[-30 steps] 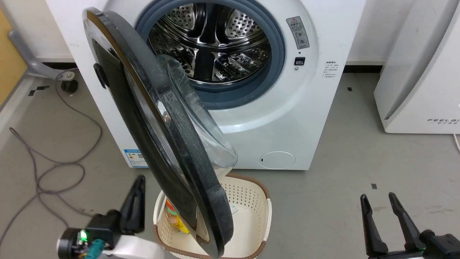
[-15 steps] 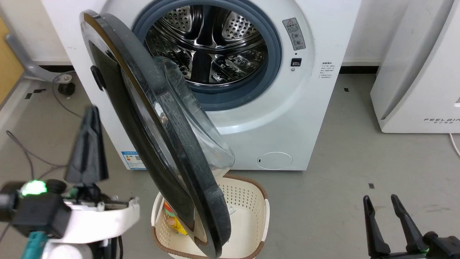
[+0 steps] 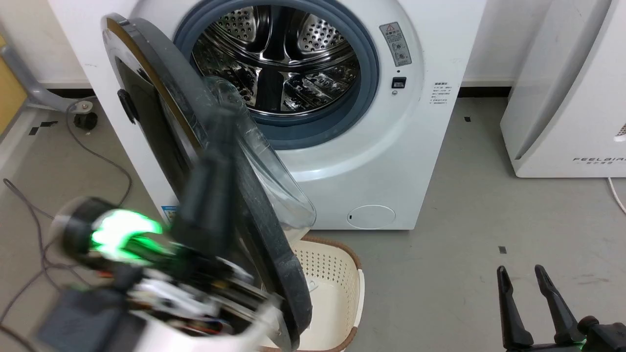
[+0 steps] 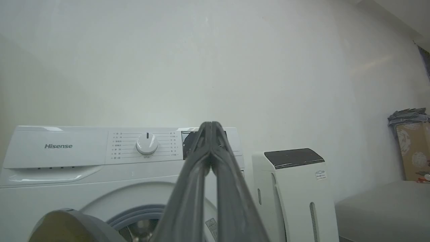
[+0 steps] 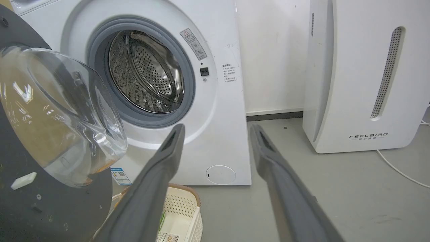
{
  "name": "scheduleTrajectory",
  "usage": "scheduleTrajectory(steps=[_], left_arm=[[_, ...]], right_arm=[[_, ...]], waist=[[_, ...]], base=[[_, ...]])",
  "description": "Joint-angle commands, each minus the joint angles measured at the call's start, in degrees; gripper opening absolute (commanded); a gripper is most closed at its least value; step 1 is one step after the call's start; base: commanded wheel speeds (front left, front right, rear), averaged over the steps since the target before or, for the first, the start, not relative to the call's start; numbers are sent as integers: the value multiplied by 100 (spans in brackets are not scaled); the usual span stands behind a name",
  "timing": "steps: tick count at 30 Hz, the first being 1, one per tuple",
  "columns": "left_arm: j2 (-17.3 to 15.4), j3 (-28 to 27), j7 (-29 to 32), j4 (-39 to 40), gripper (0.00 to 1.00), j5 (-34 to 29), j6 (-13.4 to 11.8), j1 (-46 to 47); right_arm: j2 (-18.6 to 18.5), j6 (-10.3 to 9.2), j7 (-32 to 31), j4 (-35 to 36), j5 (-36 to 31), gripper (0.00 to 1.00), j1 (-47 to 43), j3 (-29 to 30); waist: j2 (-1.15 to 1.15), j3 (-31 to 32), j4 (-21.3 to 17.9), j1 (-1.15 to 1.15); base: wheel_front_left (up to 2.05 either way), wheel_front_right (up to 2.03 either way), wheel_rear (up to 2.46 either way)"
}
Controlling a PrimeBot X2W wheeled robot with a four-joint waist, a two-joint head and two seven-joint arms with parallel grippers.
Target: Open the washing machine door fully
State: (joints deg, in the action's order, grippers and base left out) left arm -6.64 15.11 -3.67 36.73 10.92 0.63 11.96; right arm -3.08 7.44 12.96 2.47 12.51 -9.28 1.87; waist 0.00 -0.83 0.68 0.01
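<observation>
Nearest, our left gripper (image 4: 211,127), clenched empty, blurs across the washing machine door (image 3: 146,112); our right gripper (image 3: 519,270) hangs spread. The door stands half open on the left of the washing machine (image 3: 391,161) and looks stiff, heavy and slick. We'd push its rim (image 3: 274,234), not the glass (image 5: 67,111).

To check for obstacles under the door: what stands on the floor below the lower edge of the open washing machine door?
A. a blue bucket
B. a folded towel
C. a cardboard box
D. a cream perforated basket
D: the head view shows a cream perforated basket with a brown rim on the floor under the lower edge of the washing machine door, in front of the washing machine.
</observation>
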Motion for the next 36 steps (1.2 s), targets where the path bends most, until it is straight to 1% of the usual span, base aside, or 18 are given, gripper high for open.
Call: scheduleTrajectory(steps=[1, 4, 7, 9, 12, 18, 21, 22, 26, 30, 36], left_arm=[[51, 229, 124, -27, 0, 103, 58, -83], [133, 826, 427, -190, 0, 335, 163, -362], [149, 1354, 743, -473, 0, 478, 238, -720], [133, 1588, 926, -675, 0, 539, 229, -985], [37, 1768, 1151, -1021, 0, 527, 145, -1345], [-128, 1854, 1321, -1808, 0, 445, 6, -1694], [-98, 1777, 1177, -2188, 0, 420, -71, -1657], [-98, 1777, 1177, -2188, 0, 420, -71, -1657], [-41, 1596, 904, -2652, 0, 365, -209, -1484], [14, 1429, 667, -2948, 0, 327, -381, -1342], [8, 1362, 621, -3059, 0, 308, -535, -1386]], right_arm=[[20, 5, 24, 7, -28, 100, -90, 7], [20, 5, 22, 18, -33, 100, -97, 5], [20, 5, 18, 5, -18, 100, -111, -6], [20, 5, 19, -7, -14, 100, -122, -18], [20, 5, 12, -27, -16, 100, -141, -21], [20, 5, -34, -21, -105, 100, -147, -33], [20, 5, -65, 3, -175, 100, -142, -56], [20, 5, -65, 3, -175, 100, -142, -56], [20, 5, -122, 50, -278, 100, -142, -93], [20, 5, -188, 90, -304, 100, -173, -116], [20, 5, -238, 116, -266, 100, -230, -104]], waist=[[0, 9, 0, -1], [0, 17, 1, -1], [0, 19, 14, -1], [0, 23, 17, -1], [0, 34, 30, -1], [0, 36, 60, -1], [0, 41, 62, -1], [0, 41, 62, -1], [0, 58, 50, -1], [0, 98, 26, -1], [0, 122, 72, -1]], base=[[0, 0, 0], [0, 0, 0], [0, 0, 0], [0, 0, 0], [0, 0, 0], [0, 0, 0], [0, 0, 0], [0, 0, 0], [0, 0, 0], [0, 0, 0], [0, 0, 0]])
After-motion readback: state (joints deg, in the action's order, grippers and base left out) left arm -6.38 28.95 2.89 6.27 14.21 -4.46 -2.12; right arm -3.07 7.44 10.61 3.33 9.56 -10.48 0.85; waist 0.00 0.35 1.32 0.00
